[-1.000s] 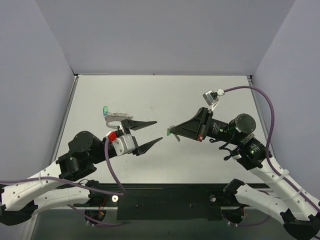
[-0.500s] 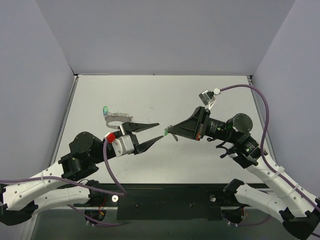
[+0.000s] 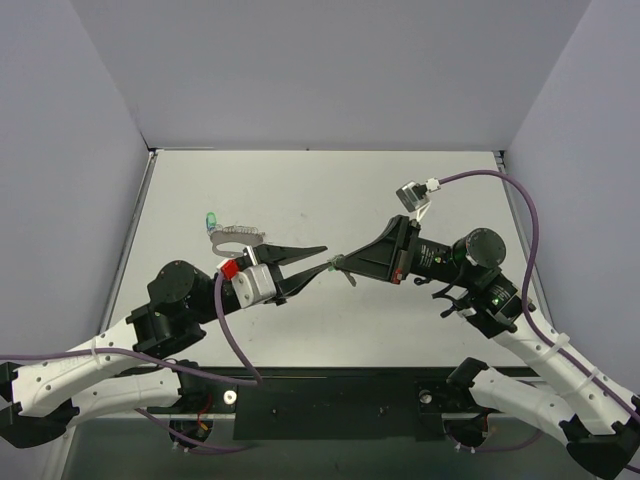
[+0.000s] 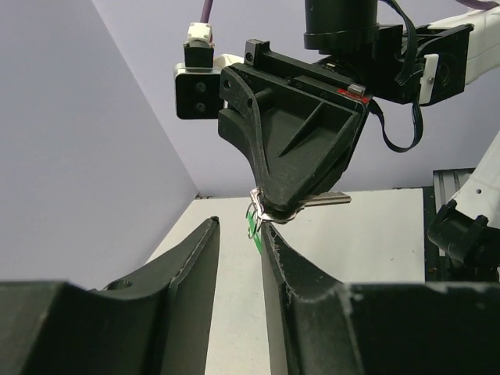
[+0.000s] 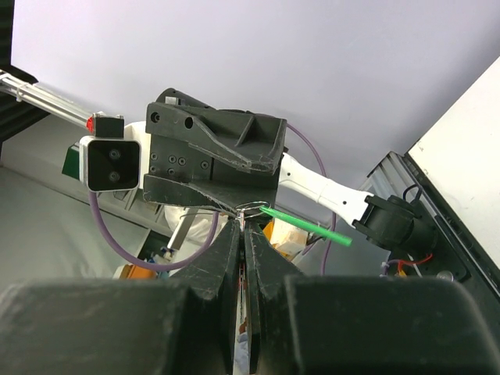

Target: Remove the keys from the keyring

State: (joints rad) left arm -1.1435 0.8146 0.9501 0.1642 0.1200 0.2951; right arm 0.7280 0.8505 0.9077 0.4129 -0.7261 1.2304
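My right gripper (image 3: pixel 340 264) is shut on a small green-headed key (image 3: pixel 336 266) held above the table's middle. In the left wrist view the key's green head (image 4: pixel 253 226) and a small wire ring hang from its tips, and a silver blade (image 4: pixel 329 199) sticks out sideways. In the right wrist view (image 5: pixel 244 223) the green head (image 5: pixel 305 225) shows edge-on. My left gripper (image 3: pixel 324 260) is open, its fingertips (image 4: pixel 266 228) right beside the hanging green head. The toothed silvery keyring (image 3: pixel 236 232) lies on the table at the left with another green key (image 3: pixel 210 218).
The grey table (image 3: pixel 330 190) is walled by lilac panels on the left, back and right. A purple cable (image 3: pixel 500 180) loops over the right arm. A black rail (image 3: pixel 330 400) runs along the near edge.
My left gripper has moved right and up until its tips meet the right gripper's tips. The right gripper shifted slightly left with the key still held.
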